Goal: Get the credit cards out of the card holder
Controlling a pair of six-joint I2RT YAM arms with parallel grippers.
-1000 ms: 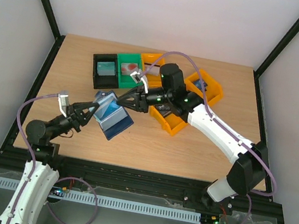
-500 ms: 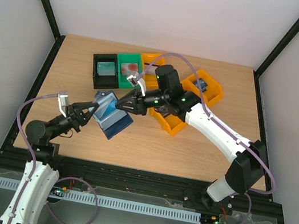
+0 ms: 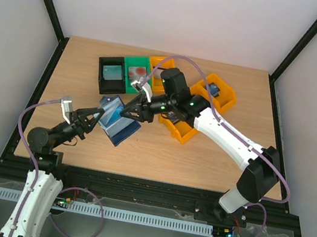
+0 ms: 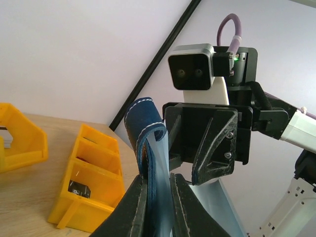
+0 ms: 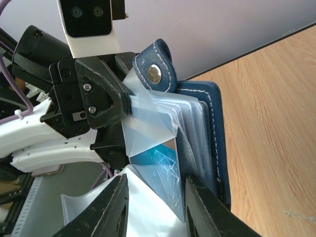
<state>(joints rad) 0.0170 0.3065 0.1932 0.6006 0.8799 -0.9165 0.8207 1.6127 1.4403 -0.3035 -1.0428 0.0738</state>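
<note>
The card holder is dark navy outside, with pale clear sleeves fanned open inside. It hangs above the table's left middle. My left gripper is shut on the holder's left edge, and its jaws pinch the navy cover and a sleeve. My right gripper comes in from the right and is open. In the right wrist view its fingers stand on either side of a teal credit card that sits in a sleeve of the card holder. The snap tab curls over the top.
A black bin holds a teal card and a green bin beside it holds a reddish one. Orange bins lie under and behind the right arm. One orange bin sits close behind the holder.
The right gripper has barely moved, and its jaws are wider apart than before but now closing. The left gripper and the holder have stayed put.
</note>
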